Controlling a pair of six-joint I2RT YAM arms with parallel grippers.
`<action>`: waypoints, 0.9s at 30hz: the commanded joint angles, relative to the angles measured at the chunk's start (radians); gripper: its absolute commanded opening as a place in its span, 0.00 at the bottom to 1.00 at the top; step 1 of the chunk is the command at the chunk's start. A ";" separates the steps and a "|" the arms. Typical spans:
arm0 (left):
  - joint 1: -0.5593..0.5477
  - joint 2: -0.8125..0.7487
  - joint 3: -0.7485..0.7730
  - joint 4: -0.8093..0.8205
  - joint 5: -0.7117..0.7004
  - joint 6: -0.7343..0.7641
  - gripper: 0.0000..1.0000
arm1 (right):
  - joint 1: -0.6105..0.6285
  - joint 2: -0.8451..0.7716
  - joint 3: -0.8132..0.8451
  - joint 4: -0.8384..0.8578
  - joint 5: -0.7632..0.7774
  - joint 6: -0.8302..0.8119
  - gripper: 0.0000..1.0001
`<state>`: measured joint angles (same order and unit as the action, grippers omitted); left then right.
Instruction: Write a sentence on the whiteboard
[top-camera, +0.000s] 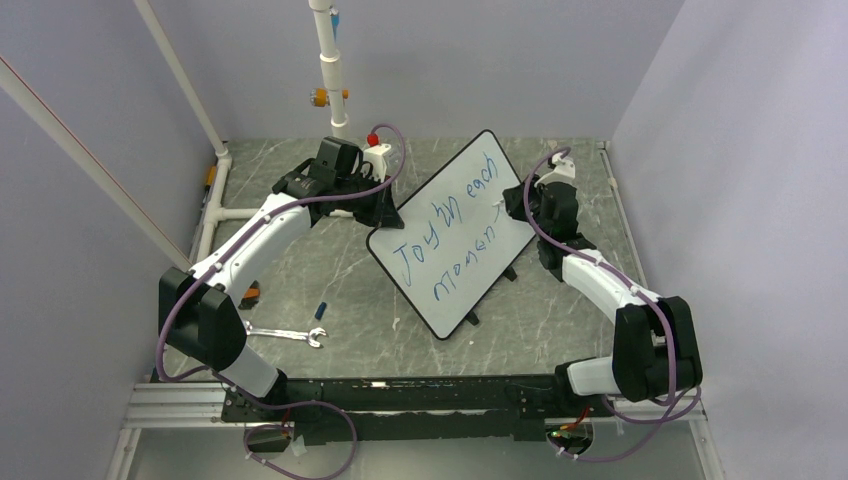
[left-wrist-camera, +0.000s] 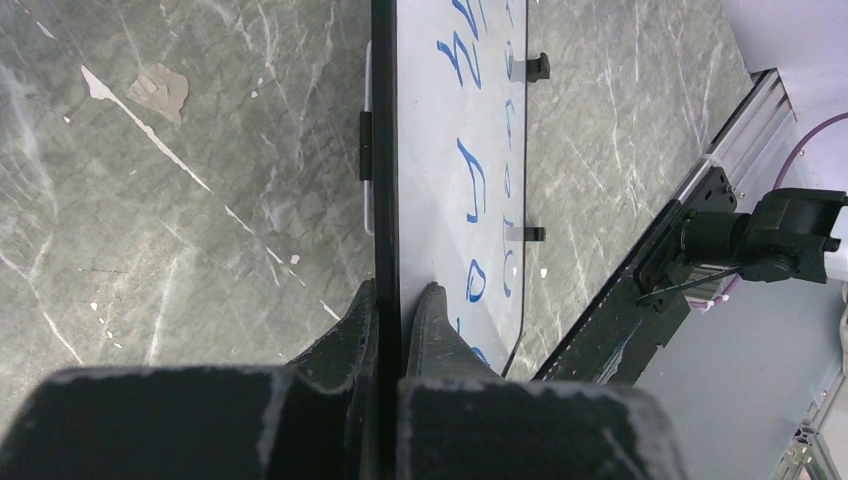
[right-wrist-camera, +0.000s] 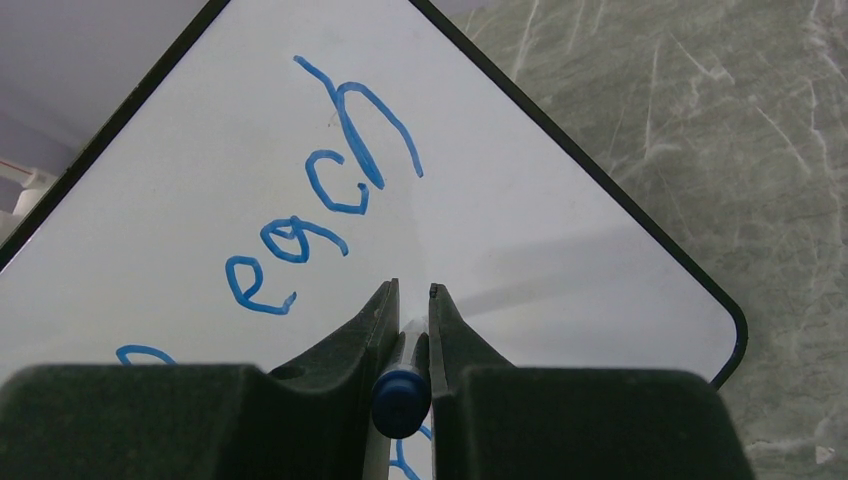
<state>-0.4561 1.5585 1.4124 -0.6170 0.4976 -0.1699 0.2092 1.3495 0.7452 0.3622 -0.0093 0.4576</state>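
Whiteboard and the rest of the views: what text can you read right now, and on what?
"Joy in each": blue handwriting, upper line on the whiteboard.
"moment": same handwriting, line below; last letter hard to make out.
No other readable text or labels anywhere.

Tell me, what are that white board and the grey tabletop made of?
The whiteboard looks like glossy coated board, perhaps melamine or painted steel, judging by its sheen and the shadow on it. Its thin rim looks like black plastic. The table looks like matt grey stone or marble-print laminate, with white veins and scuffed patches.
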 joint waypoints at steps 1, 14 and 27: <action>0.015 0.003 0.007 -0.037 -0.322 0.192 0.00 | 0.001 0.009 -0.008 0.064 -0.013 0.013 0.00; 0.015 0.003 0.007 -0.037 -0.320 0.192 0.00 | 0.001 -0.014 -0.093 0.062 -0.008 0.004 0.00; 0.015 0.002 0.007 -0.036 -0.319 0.193 0.00 | 0.000 -0.055 -0.173 0.037 0.006 0.001 0.00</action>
<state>-0.4561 1.5585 1.4124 -0.6193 0.4957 -0.1730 0.2031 1.3052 0.6125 0.4480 0.0162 0.4568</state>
